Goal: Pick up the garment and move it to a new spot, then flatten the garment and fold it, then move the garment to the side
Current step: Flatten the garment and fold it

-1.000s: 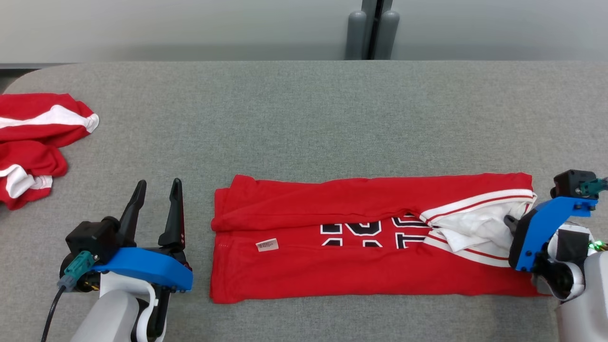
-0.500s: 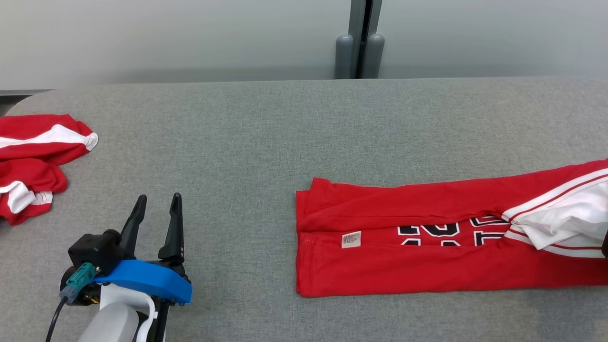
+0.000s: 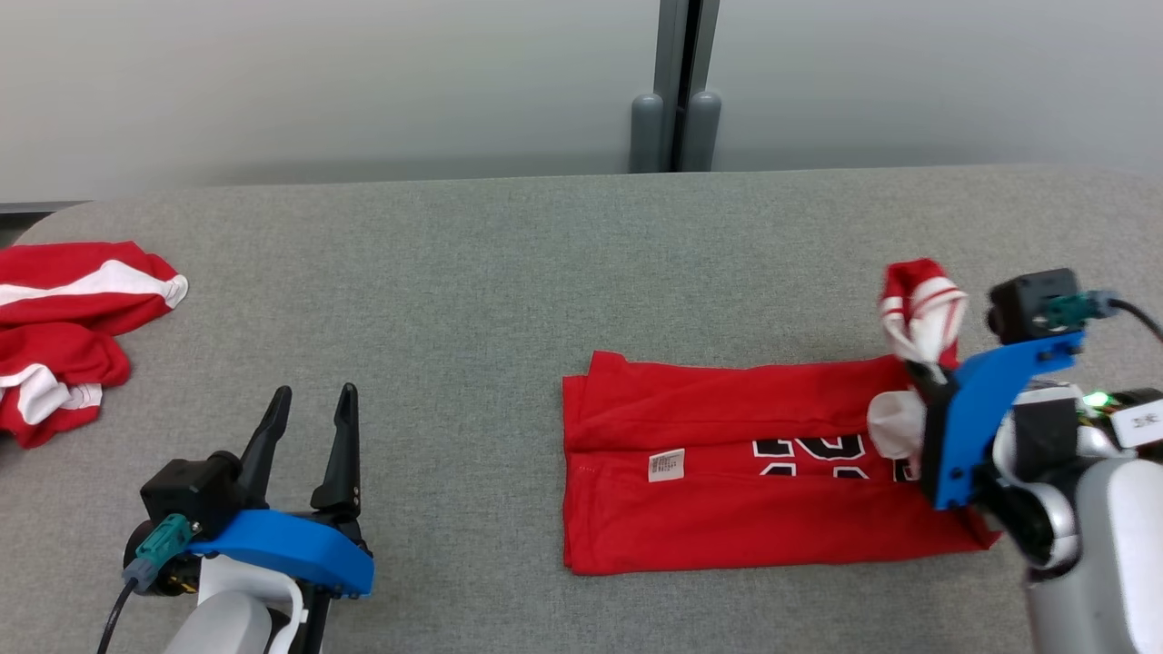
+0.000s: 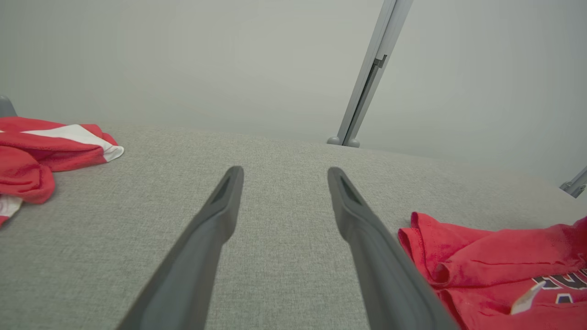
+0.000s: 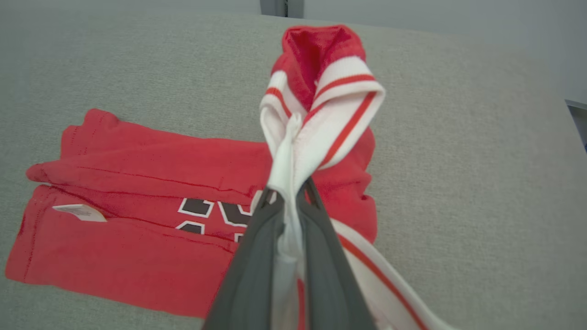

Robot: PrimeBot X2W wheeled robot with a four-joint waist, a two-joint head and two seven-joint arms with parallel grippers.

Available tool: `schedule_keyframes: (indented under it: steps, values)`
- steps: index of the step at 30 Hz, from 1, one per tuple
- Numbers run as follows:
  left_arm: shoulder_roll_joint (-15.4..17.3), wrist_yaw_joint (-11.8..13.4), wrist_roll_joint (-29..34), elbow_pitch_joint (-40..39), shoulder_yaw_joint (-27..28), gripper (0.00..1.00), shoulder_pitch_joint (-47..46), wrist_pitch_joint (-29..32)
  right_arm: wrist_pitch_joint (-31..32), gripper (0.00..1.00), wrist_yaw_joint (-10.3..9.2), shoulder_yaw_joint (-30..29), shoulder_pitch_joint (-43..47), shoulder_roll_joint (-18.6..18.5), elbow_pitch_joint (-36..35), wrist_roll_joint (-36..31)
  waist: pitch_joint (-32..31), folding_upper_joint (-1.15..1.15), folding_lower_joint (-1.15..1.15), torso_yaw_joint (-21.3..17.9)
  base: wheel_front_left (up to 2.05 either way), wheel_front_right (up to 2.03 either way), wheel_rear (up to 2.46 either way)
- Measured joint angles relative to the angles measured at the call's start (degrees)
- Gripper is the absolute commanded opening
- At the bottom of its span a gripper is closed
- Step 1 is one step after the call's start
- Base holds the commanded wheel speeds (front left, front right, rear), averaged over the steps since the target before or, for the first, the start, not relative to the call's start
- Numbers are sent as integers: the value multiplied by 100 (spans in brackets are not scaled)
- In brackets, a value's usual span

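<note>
The right gripper (image 5: 288,197) is pinched shut on the white-and-red striped end of the garment (image 3: 727,490) and holds it up off the table (image 3: 454,272), probably to carry it over for a fold. The rest lies flat at the head view's 4 o'clock, with its long axis running 9 to 3 and its hem toward 9. The left gripper (image 3: 313,413) sits at 7 o'clock, spread and empty.

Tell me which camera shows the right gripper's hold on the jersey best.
The right wrist view: the right gripper is shut on the white-and-red striped trim, raised above the folded red jersey. The head view shows the pinch from the side, partly behind the blue bracket. The left wrist view offers the jersey's opposite end.
</note>
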Motion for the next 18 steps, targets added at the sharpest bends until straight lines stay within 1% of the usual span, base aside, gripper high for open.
schedule_keyframes:
  steps: [4, 7, 9, 13, 18]
  values:
    - [5, 0, -15, -30, -19, 100, 4, 5, -121, 0, 0, 902, -62, 213, -102, 232, 22, 0, 0, 18, 0, 0, 0]
    - [2, 12, -18, -60, -26, 100, 2, 7, -248, 0, 0, 1444, -231, 389, 87, 403, 75, 0, 0, 49, 0, 0, 0]
    - [0, 23, -18, -70, -32, 100, -10, 22, -349, 0, 0, 1727, -366, 452, 343, 436, 110, 0, 0, 86, 0, 0, 0]
    - [-14, -21, -18, -38, -59, 100, -80, 23, -619, 0, 0, 2083, -680, 513, 977, 563, 174, 0, 0, 195, 0, 0, 0]
    - [-54, -34, -15, 8, -110, 100, -148, 23, -964, 0, 0, 2568, -1024, 527, 1753, 1009, 244, 0, 0, 353, 0, 0, 0]
